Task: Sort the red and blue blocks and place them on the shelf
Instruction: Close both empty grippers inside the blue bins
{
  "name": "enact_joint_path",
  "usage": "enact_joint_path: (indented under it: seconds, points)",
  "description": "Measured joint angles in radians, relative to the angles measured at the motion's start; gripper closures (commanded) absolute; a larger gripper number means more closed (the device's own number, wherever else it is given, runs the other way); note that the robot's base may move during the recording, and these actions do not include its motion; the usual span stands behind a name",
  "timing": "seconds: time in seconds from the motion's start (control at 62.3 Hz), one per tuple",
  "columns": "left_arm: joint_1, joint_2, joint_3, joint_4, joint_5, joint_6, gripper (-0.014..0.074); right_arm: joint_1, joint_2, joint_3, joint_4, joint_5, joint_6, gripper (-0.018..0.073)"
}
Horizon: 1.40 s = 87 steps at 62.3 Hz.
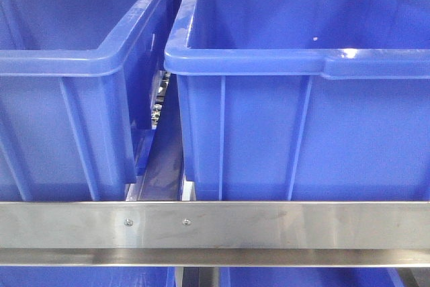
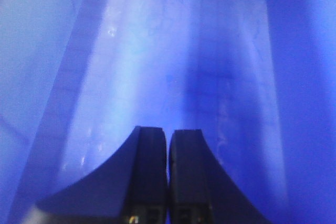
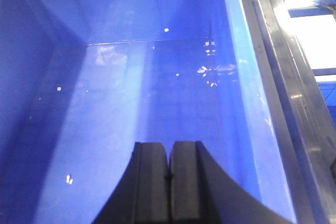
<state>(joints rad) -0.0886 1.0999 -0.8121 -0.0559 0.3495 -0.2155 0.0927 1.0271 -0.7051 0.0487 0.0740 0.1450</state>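
Note:
The red and blue blocks are out of view in every frame. The shelf's steel front rail (image 1: pixel 269 223) with two screws crosses the front view below two big blue bins. My left gripper (image 2: pixel 168 132) is shut with nothing between its dark fingers, hanging over the floor of a blue bin (image 2: pixel 173 66). Likewise my right gripper (image 3: pixel 170 145) is shut and empty above the bare floor of a blue bin (image 3: pixel 131 93). Neither arm shows in the front view.
The left bin (image 1: pixel 74 65) and the right bin (image 1: pixel 302 58) stand side by side on the shelf with a narrow gap between them. More blue bins show under the rail. A steel shelf frame (image 3: pixel 294 93) runs along the right bin's wall.

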Motion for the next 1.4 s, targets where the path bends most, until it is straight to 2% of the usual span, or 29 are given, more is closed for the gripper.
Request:
enact_joint_path:
  seconds: [0.209,0.45,0.69,1.108,1.397]
  points:
    - [0.000,-0.035,0.000,0.000,0.035,0.000,0.0473,0.000,0.000,0.000,0.000,0.000,0.000,0.0501]
    - [0.000,-0.104,0.000,0.000,0.075,0.000,0.0473,0.000,-0.046,0.000,-0.038,0.064,0.000,0.0501]
    - [0.000,-0.187,0.043,0.000,0.094,0.000,0.0473,0.000,-0.206,0.027,-0.100,0.105,-0.002,0.0501]
    - [-0.073,-0.419,0.200,0.000,0.094,0.000,0.0473,0.000,-0.527,0.234,-0.104,0.188,-0.002,0.0501]
    - [-0.077,-0.596,0.286,0.008,0.149,0.000,0.0473,0.000,-0.718,0.298,-0.104,0.303,-0.002,0.0501]
